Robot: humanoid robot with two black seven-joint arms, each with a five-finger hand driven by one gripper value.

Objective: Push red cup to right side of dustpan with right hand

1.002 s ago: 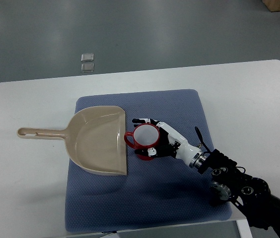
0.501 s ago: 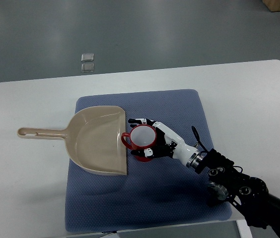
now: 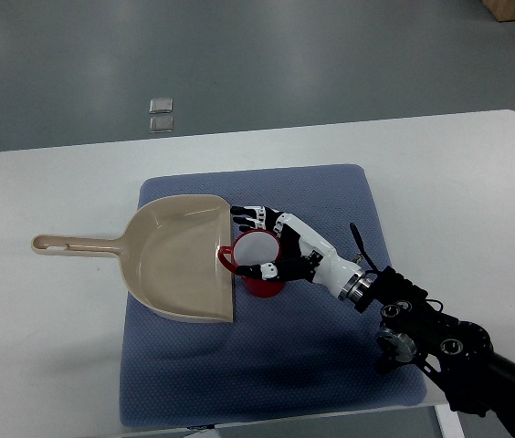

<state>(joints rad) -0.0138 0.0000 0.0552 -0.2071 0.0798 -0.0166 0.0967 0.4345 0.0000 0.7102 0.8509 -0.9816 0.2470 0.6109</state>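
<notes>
A red cup with a white inside stands on the blue mat, touching the right, open edge of the beige dustpan. Its handle points left over the dustpan's lip. My right hand comes in from the lower right and its fingers curl around the cup's far and right side, thumb on the near side. The dustpan lies flat with its handle pointing left onto the white table. The left arm does not show.
The white table lies under the mat. The right arm's dark joints lie over the mat's lower right corner. Two small clear squares lie on the grey floor beyond the table.
My right hand has moved the cup slightly leftward, and its handle now reaches over the dustpan's right edge. The dustpan has not visibly moved.
</notes>
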